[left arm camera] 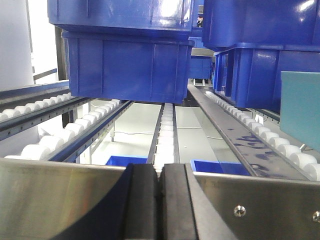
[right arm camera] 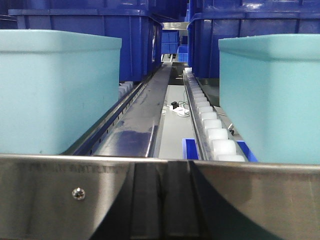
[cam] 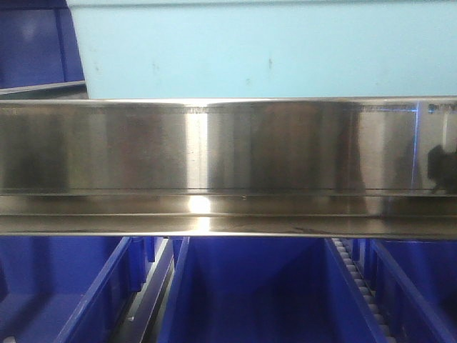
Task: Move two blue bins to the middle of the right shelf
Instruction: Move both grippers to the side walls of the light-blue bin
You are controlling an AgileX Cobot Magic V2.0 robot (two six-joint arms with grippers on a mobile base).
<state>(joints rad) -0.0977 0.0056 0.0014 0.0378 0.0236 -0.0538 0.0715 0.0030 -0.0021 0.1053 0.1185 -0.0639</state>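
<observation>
Two pale light-blue bins stand on the roller shelf in the right wrist view, one at the left [right arm camera: 57, 90] and one at the right [right arm camera: 272, 97], with a lane between them. One fills the top of the front view [cam: 264, 50] above the steel shelf rail [cam: 228, 150]. A corner of one shows at the right edge of the left wrist view [left arm camera: 301, 107]. My right gripper [right arm camera: 166, 172] is shut and empty, low in front of the steel rail, between the two bins. My left gripper [left arm camera: 160, 175] is shut and empty, in front of an empty roller lane.
Dark blue bins [left arm camera: 127, 67] stand stacked further back on the roller lanes [left arm camera: 165, 135], and more [right arm camera: 135, 40] behind the pale bins. Dark blue bins [cam: 250, 293] fill the shelf level below. The steel front rail [right arm camera: 60, 195] crosses both wrist views.
</observation>
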